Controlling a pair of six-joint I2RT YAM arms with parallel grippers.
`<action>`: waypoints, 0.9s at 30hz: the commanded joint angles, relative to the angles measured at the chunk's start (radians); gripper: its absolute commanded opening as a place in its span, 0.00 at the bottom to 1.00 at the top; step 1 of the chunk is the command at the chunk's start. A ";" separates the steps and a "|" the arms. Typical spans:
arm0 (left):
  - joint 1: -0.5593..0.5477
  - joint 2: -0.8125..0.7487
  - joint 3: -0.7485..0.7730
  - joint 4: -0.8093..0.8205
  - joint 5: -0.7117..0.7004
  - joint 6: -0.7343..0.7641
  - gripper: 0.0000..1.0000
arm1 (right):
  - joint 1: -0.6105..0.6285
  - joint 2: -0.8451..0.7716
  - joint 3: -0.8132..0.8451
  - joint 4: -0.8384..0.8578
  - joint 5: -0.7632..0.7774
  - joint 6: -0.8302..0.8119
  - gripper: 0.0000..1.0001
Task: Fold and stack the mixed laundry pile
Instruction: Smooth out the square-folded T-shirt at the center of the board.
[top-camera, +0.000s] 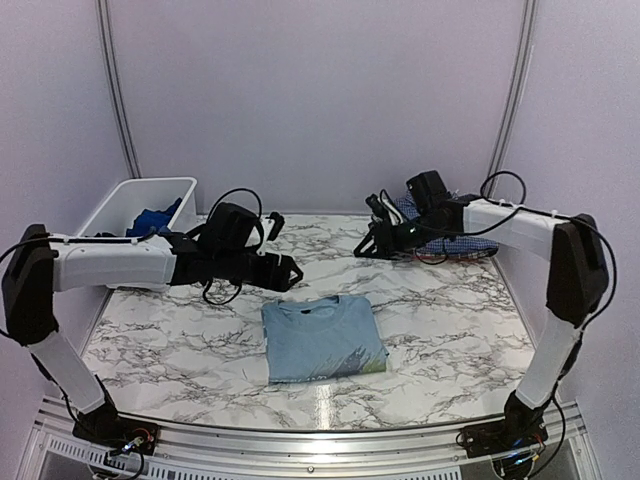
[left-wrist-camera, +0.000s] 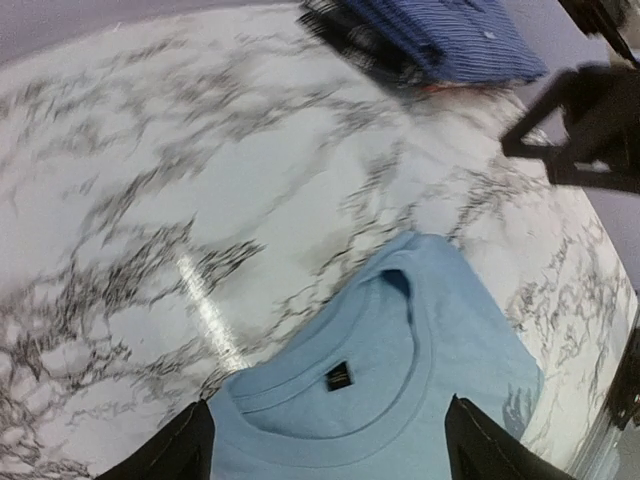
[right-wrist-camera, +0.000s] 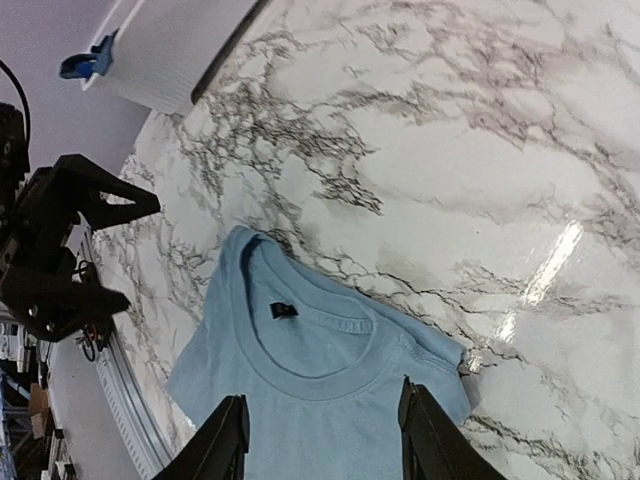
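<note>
Centrally on the white marbled counter (top-camera: 450, 310) we see one light blue T-shirt (top-camera: 322, 340), folded into a compact, nearly square block. Its round collar (top-camera: 318, 304) points toward the far wall and its folded bottom edge faces the arm bases, so the neck-to-hem line runs from far to near, turned slightly off square. In the top view the block looks a little wider than it is deep, though we cannot tell its true long axis. A small dark label sits inside the neck.

At the far right of the counter lies one low stack: a navy small-check button shirt (top-camera: 462, 243) with a black-and-white plaid piece (left-wrist-camera: 360, 48) at its edge, blurred in the left wrist view. At the far left stands one white bin (top-camera: 112, 205), and one royal blue garment (top-camera: 155, 217) shows over its rim.

We count two arms. The left gripper (left-wrist-camera: 328, 403) hangs over the counter just beyond the T-shirt's collar, its jaws spread wide and released, with nothing between them. The right gripper (right-wrist-camera: 322, 392) is beside the far-right stack, well apart from the T-shirt, its jaws also parted and gripping nothing. Each wrist camera looks down past its own two dark fingers at the collar end of the T-shirt.
</note>
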 joint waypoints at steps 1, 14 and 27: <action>-0.178 -0.049 0.075 -0.120 -0.168 0.230 0.83 | -0.016 -0.188 -0.041 -0.099 0.074 0.011 0.49; -0.561 0.329 0.393 -0.123 -0.272 0.567 0.66 | -0.232 -0.541 -0.563 -0.003 -0.056 0.202 0.53; -0.559 0.576 0.502 -0.126 -0.226 0.598 0.47 | -0.299 -0.616 -0.720 0.060 -0.118 0.275 0.54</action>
